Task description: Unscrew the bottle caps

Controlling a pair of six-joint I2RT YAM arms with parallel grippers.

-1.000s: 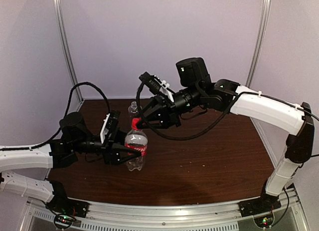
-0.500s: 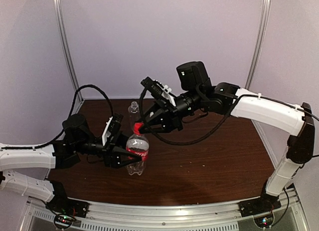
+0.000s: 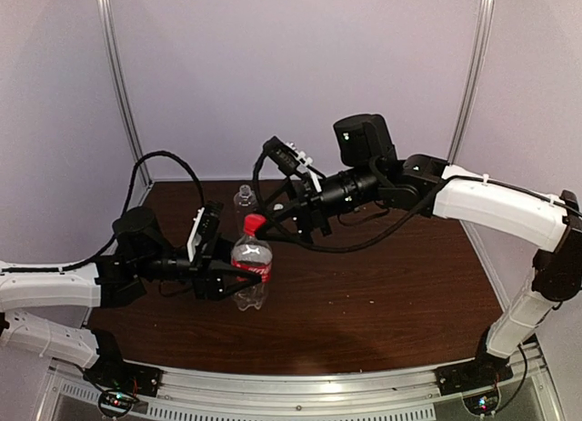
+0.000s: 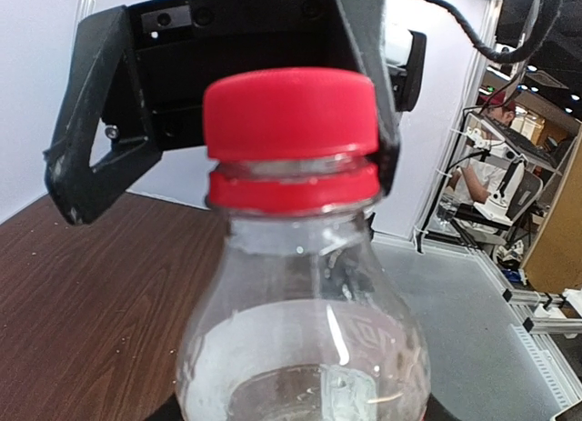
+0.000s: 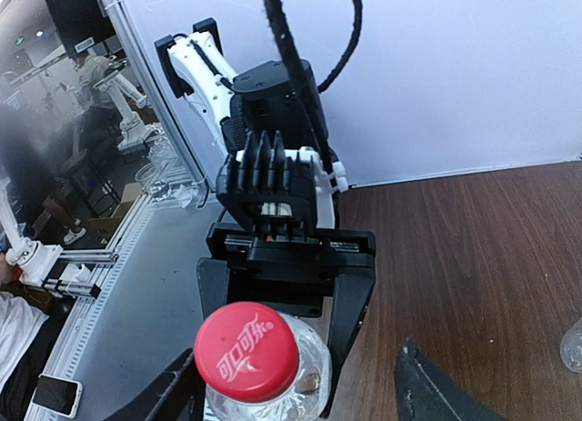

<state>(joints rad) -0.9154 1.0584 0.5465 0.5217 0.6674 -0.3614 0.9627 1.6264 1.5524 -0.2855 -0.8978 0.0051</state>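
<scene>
Reaching in from the left edge of the table [image 3: 391,294], the left gripper [image 3: 238,275] is clamping the red-labelled bottle [image 3: 255,257] around its body, one finger pressing on each side at label height. It is holding the bottle upright, left of the table's middle and closer to the near edge than to the far one. The red cap [image 3: 254,223] is sitting on the bottle's neck, with the red ring showing just beneath it in the left wrist view. Behind this bottle, nearer the far edge, the plain bottle [image 3: 243,199] is standing upright and apart from both grippers; it is wearing no cap. To the right of the red cap, the right gripper [image 3: 275,225] is hovering at cap height and pointing toward it from the right. Its jaws are standing apart, one finger passing either side of the cap with a clear gap showing on one side only, so it is gripping nothing.
</scene>
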